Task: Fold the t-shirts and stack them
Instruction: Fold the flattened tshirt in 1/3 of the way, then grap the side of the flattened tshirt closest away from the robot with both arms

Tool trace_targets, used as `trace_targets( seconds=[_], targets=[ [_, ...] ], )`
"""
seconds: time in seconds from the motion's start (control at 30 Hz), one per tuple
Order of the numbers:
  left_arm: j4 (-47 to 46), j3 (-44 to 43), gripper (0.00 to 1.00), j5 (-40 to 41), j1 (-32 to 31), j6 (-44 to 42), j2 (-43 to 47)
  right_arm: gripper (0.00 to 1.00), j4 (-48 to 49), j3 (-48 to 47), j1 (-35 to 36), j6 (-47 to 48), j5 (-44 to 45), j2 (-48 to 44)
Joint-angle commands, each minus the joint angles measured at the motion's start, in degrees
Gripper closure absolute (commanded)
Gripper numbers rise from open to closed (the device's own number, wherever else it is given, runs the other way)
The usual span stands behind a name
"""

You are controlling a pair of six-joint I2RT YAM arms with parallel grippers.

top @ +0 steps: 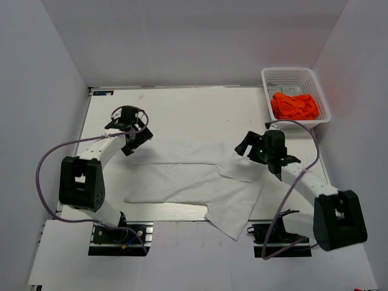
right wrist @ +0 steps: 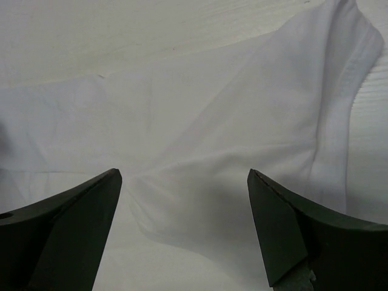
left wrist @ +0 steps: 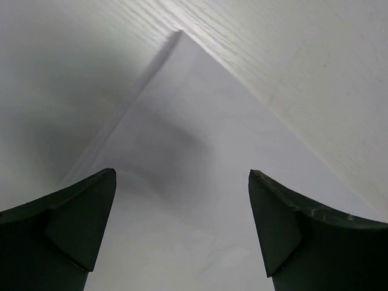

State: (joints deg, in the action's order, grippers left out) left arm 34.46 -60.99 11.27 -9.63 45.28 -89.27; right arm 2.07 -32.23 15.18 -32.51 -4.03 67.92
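We see the white t-shirt [top: 200, 182] spread flat across the middle of the table [top: 182, 103], with one part reaching the near edge. The left gripper [top: 138, 142] hangs over the shirt's far left corner and the right gripper [top: 245, 144] over its far right part. In both wrist views the jaws are spread wide, with only cloth beneath them and nothing held. The orange t-shirt [top: 294, 106] lies bunched in the white basket [top: 290, 73] at the far right corner, well apart from the white one.
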Motion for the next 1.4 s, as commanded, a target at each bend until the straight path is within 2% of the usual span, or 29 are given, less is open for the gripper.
trace_targets(
  seconds=[0.0,0.07,0.23,0.37,0.43,0.5,0.53,0.6,0.73,0.77,0.9,0.97,1.07,1.17,1.23,1.37],
  targets=[
    [-7.4,-2.0,0.00,-10.3,-0.7,-4.2,-5.7,0.10,7.9,-3.6,0.1,-0.4,-2.2,7.6],
    [-7.4,-3.3,0.00,-10.3,-1.2,-4.2,-8.9,0.10,7.8,-5.0,0.0,-0.4,-1.8,10.8],
    [-5.2,-7.1,0.00,-10.3,-1.2,-4.8,-18.5,0.10,0.6,-13.9,-0.4,1.8,2.9,22.3],
    [-5.2,-9.0,0.00,-10.3,-0.1,-4.1,-23.0,0.10,-2.0,-19.4,-0.5,3.0,3.8,30.6],
    [-3.9,-10.6,0.00,-9.0,0.5,-2.9,-24.6,0.10,-5.3,-24.1,-0.7,3.9,7.2,35.2],
    [-1.9,-15.3,0.00,-5.2,0.5,-2.1,-27.6,0.10,-5.3,-27.6,-0.8,4.0,8.6,37.5],
    [0.2,-17.3,0.00,-4.4,0.5,-2.1,-28.8,0.10,-5.0,-29.5,-0.9,3.8,12.9,40.2],
    [2.0,-23.8,0.00,-3.3,0.5,-2.1,-32.7,0.10,-5.0,-32.9,-1.3,3.9,15.4,41.9],
    [4.9,-35.3,0.00,-2.7,1.0,-2.1,-37.4,0.10,-7.1,-42.0,-1.8,6.6,16.8,47.6],
    [5.6,-36.8,0.00,-2.7,1.0,-2.1,-37.5,0.10,-7.3,-46.0,-1.7,7.7,16.5,48.8],
    [6.2,-40.9,0.00,-0.7,1.0,-2.6,-34.9,0.10,-7.3,-49.1,-1.0,11.3,13.7,46.3],
    [5.5,-38.6,0.00,2.0,1.0,-2.6,-31.4,0.10,-6.0,-47.1,-0.9,13.0,10.7,41.5],
    [4.7,-30.3,0.00,4.5,1.0,-1.9,-22.0,0.10,-2.8,-39.4,-0.2,13.3,7.2,33.1],
    [4.1,-19.0,0.00,5.6,1.0,1.4,-11.5,0.10,-2.6,-27.3,0.4,11.0,7.2,25.9],
    [4.1,-9.9,0.00,6.4,1.0,3.6,-4.6,0.10,-3.1,-24.0,0.5,9.3,8.3,18.9],
    [7.5,3.5,0.00,7.8,0.4,8.8,3.6,0.10,-5.7,-12.0,0.9,6.1,7.5,8.5]
  ],
)
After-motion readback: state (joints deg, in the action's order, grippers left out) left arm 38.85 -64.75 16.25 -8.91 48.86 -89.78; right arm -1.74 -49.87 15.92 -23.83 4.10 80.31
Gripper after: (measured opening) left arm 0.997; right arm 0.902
